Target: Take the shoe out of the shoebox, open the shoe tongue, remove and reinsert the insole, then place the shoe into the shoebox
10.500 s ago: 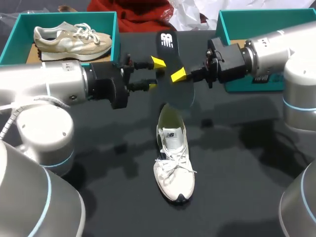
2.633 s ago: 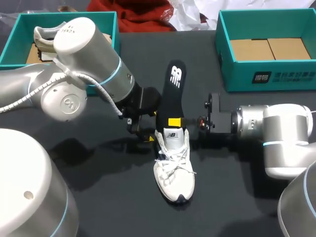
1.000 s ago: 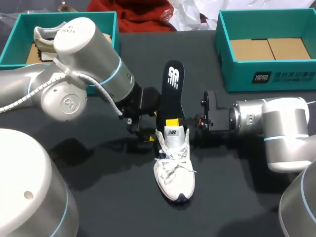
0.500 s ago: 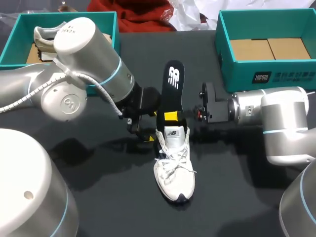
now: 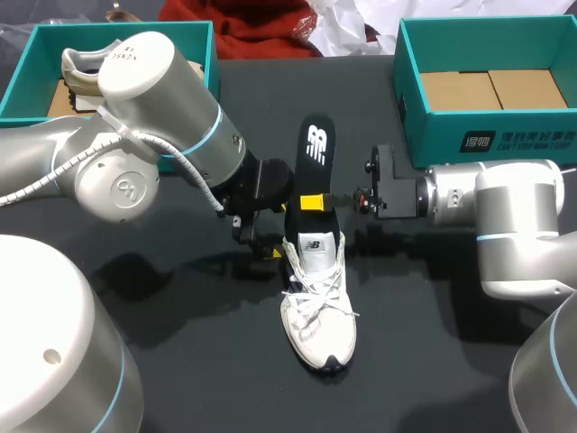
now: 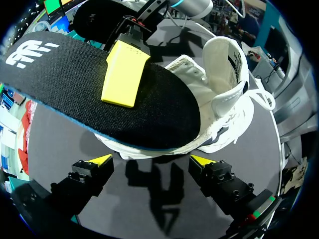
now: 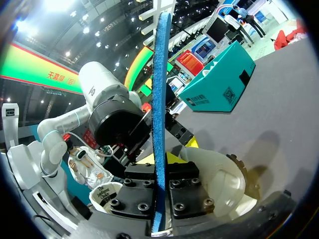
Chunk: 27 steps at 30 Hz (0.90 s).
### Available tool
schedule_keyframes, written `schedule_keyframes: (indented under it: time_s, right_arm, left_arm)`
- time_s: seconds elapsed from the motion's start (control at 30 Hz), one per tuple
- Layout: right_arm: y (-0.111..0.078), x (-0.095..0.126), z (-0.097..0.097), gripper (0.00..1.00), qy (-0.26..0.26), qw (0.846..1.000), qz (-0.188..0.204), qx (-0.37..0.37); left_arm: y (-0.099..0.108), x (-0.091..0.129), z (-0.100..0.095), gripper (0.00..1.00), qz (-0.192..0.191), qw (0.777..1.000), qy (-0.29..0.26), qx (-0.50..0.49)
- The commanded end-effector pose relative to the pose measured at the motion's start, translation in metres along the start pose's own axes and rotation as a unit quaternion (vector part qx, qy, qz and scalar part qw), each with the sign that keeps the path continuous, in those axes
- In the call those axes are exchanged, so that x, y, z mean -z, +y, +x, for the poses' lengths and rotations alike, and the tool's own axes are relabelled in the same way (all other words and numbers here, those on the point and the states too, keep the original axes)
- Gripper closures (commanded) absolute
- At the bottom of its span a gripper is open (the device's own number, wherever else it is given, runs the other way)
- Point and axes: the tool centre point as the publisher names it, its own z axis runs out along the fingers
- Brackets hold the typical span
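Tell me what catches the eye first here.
The long black insole stands out, pinched by the right gripper, its lower end at the mouth of the white shoe in the middle of the table. The left gripper is open close beside the shoe. A teal shoebox stands at the table's far right.

Head camera high behind, looking down on table (image 5: 433, 347). Wrist cameras close, facing each other across insole (image 5: 315, 161); all share shoe (image 5: 317, 302).

White logo on insole (image 5: 317, 167), prob. brand
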Motion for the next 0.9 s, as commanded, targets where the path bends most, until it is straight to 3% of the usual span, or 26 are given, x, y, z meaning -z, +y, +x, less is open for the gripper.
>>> schedule_keyframes:
  time_s: [0.03, 0.67, 0.9]
  right_arm:
    - [-0.009, -0.001, 0.001, 1.00, -0.004, 1.000, 0.002, -0.003]
    - [-0.051, -0.002, 0.010, 1.00, -0.012, 0.998, 0.048, -0.028]
    - [-0.050, -0.005, 0.011, 1.00, -0.009, 0.998, 0.055, -0.032]
  left_arm:
    - [0.000, -0.001, 0.000, 0.00, -0.001, 1.000, -0.001, 0.000]
    - [0.000, -0.001, 0.000, 0.00, -0.001, 1.000, -0.001, 0.000]
    - [0.000, -0.001, 0.000, 0.00, -0.001, 1.000, -0.001, 0.000]
